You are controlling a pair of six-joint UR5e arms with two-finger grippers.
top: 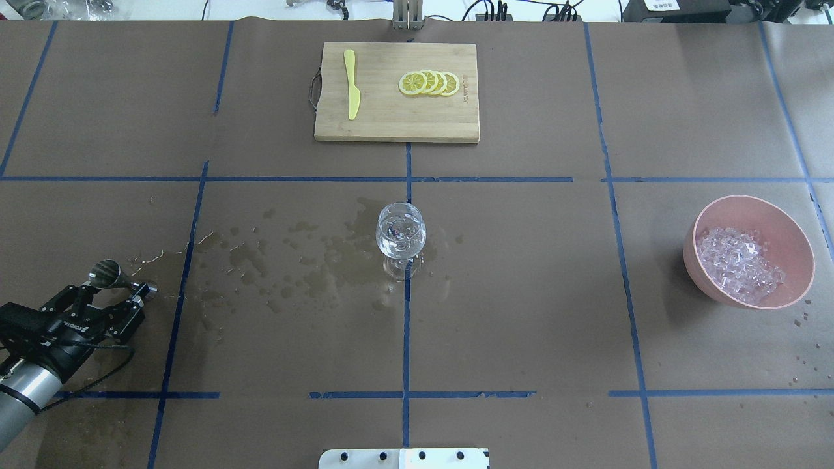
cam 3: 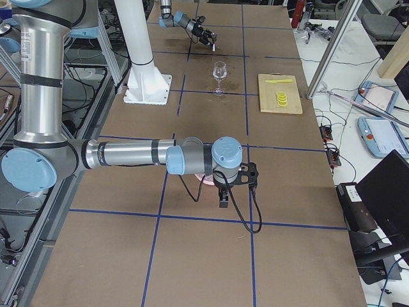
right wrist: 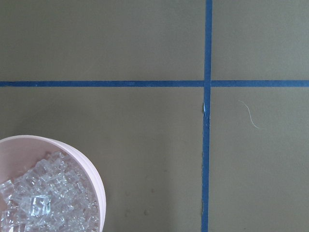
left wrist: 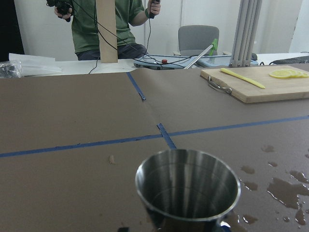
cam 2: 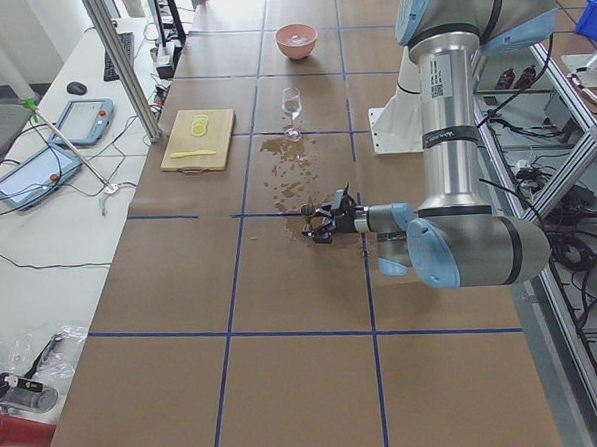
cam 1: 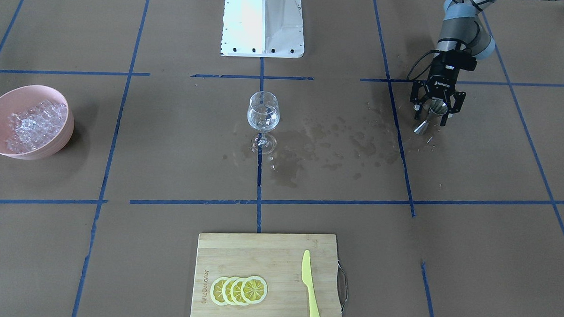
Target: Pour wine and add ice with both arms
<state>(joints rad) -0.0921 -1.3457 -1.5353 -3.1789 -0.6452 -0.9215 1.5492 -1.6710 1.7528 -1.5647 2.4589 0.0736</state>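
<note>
My left gripper [cam 1: 432, 114] is opening around a steel jigger [cam 1: 436, 107] low at the table's left side; it also shows in the overhead view [top: 114, 288]. In the left wrist view the jigger's cup [left wrist: 188, 186] looks empty. The wine glass [top: 401, 234] stands at the table's middle with a little clear liquid in it. The ice [top: 739, 264] is heaped in a pink bowl [top: 801, 247] at the right. My right gripper [cam 3: 225, 192] hangs over the bowl in the exterior right view only, and it is open. The right wrist view shows the ice [right wrist: 43, 203] at its lower left.
Wet patches [top: 293, 254] spread over the brown paper between the glass and the jigger. A wooden cutting board [top: 391, 124] at the far edge holds lemon slices [top: 430, 83] and a yellow knife [top: 352, 91]. The white pedestal base [cam 1: 263, 31] stands in front of the glass.
</note>
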